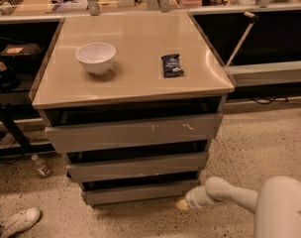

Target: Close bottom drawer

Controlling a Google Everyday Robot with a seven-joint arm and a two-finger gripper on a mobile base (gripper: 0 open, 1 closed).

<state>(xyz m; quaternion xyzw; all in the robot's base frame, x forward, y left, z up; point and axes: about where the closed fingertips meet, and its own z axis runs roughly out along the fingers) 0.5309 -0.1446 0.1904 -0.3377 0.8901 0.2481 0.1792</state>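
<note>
The bottom drawer point(140, 192) is the lowest of three grey metal drawers in the cabinet, with a plain flat front and a dark gap above it. Its front stands a little behind the middle drawer's front point(135, 166). The top drawer point(133, 132), with whitish scratches, sticks out furthest. My gripper point(180, 205) is at the end of the white arm point(225, 193), low near the floor, right at the bottom drawer's lower right corner. It looks to be touching or nearly touching the front.
A white bowl point(96, 57) and a dark snack packet point(172, 65) sit on the cabinet top point(135, 83). A plastic bottle point(41, 165) lies on the speckled floor at left, a white shoe point(17, 222) at bottom left. Benches stand behind and to both sides.
</note>
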